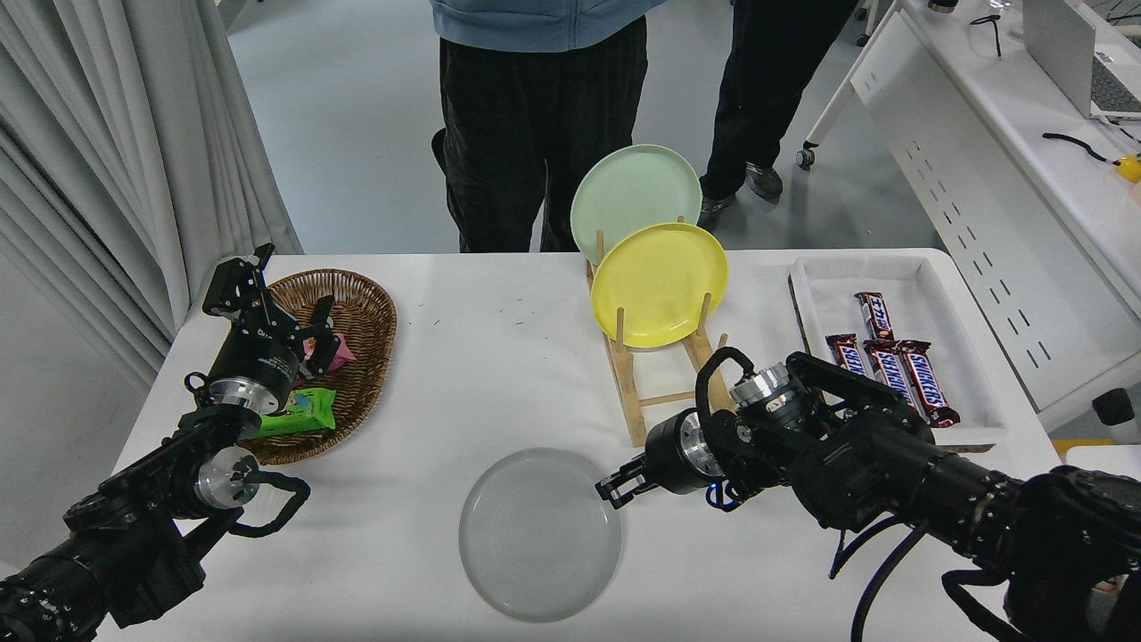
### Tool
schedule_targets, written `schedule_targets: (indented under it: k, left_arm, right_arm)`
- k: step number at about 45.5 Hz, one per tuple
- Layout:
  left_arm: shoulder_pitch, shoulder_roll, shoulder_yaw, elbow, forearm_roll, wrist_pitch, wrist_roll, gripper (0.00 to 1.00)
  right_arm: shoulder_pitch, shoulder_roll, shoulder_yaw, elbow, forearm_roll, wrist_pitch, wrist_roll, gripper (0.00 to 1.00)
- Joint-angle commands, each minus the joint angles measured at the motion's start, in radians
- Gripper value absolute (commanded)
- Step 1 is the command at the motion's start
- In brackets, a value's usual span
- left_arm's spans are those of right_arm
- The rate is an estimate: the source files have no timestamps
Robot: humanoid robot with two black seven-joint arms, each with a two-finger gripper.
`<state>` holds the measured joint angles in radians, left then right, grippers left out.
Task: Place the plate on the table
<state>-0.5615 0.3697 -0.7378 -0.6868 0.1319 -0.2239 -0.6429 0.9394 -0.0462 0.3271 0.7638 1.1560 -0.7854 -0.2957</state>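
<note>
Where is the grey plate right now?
The grey plate is over the white table near its front edge, in front of the wooden rack, held by the right gripper at its right rim.

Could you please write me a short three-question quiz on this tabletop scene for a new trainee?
1. True or false: the grey plate is held over the white table.
2. Which plate stands nearest the camera in the wooden rack? A) pale green B) yellow C) grey
3. What lies in the white tray at the right?

Key:
1. True. The right gripper holds the plate at its right rim.
2. B, the yellow plate, in front of the pale green plate.
3. Chocolate bars.
</note>
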Motion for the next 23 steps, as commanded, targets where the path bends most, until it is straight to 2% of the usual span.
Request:
schedule_targets:
  k: [1, 23]
  left_arm:
    - [0.0, 0.0, 0.0, 0.0, 0.0, 0.001, 0.0, 1.0]
    - [0.0, 0.0, 0.0, 0.001, 0.0, 0.0, 0.0, 1.0]
  right_arm:
    - [0.045, -0.011, 0.007, -0.001, -0.022, 0.0, 0.0, 0.99]
    - [0.039, -0.03, -0.017, 0.0, -0.038, 0.0, -0.005, 0.99]
